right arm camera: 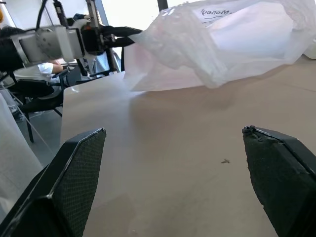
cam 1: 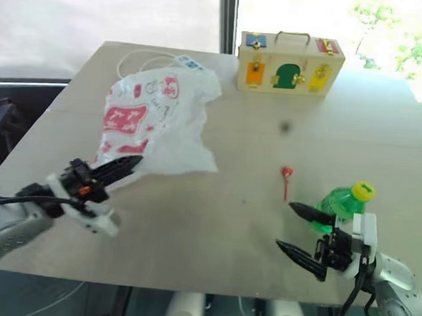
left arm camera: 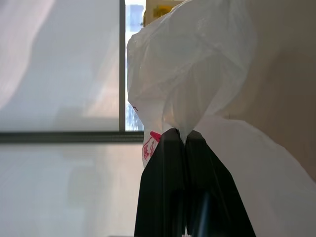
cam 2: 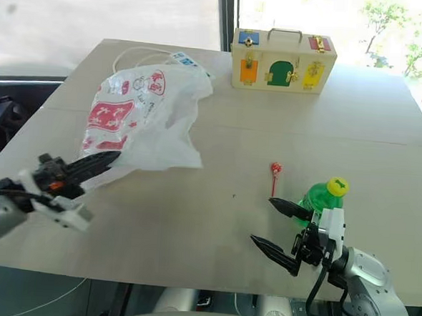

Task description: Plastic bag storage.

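Pinching near edge of plastic bag point(cam 1: 159, 119), left gripper point(cam 1: 133, 163) jaws clenched on it; bag partly lifted off table point(cam 1: 214, 215) far left. Right gripper point(cam 1: 301, 231) jaws spread wide, empty, near right, beside green bottle point(cam 1: 342, 200).

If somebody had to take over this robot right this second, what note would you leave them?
Left gripper: shut on the near edge of the plastic bag.
Right gripper: open, holding nothing, beside the green bottle.
Bag: partly lifted off the table, near the wooden box at the far edge.
Done: bag gripped.
Left: gather the bag up and store it, probably in the box, which looks closed.
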Controlling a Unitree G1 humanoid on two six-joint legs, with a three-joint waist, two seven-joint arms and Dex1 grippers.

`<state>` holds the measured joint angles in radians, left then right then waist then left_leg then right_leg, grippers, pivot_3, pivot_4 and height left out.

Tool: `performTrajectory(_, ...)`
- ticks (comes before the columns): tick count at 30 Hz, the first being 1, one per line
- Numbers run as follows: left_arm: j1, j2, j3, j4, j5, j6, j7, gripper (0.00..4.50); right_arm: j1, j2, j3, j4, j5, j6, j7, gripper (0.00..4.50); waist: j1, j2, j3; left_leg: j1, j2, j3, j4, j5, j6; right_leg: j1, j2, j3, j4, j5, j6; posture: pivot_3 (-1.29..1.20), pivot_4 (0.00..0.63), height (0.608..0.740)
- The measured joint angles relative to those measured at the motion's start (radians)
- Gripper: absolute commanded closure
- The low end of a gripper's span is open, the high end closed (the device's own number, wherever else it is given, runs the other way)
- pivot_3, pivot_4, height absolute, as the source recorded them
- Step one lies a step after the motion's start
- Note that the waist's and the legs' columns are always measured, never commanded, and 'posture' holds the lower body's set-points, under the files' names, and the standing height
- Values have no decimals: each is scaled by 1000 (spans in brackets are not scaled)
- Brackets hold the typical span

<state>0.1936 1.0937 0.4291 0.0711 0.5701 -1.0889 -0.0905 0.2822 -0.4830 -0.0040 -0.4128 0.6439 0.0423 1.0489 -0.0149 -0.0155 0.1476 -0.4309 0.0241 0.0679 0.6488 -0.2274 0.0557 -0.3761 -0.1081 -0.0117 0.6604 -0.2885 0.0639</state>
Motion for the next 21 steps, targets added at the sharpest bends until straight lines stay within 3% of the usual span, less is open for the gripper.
performTrajectory(4,72,33,86,164,123,-89,82,4490,-4,1,5,0,-2,0,0,0,1,-1,0,0,0,2,0,0,0,-1,1,-3,0,1,2,0,150,731)
performTrajectory(9,189,74,172,378,281,-68,268,4490,15,7,7,0,-6,-2,-1,0,2,-3,0,0,0,4,0,0,1,0,3,-3,1,1,4,0,150,731)
performTrajectory(17,165,83,146,527,265,98,404,4490,7,9,9,0,-7,1,-7,0,7,-11,-3,0,1,4,2,0,0,0,3,-5,2,2,4,0,150,731)
performTrajectory(20,171,82,141,514,209,93,404,3687,3,4,9,0,-7,4,-6,0,4,-13,-4,0,1,4,2,0,0,0,1,-5,2,2,4,0,150,731)
performTrajectory(21,187,81,139,486,199,86,403,3186,1,3,9,0,-7,8,-6,0,4,-13,-4,0,1,4,2,0,0,0,1,-5,1,2,4,0,150,731)
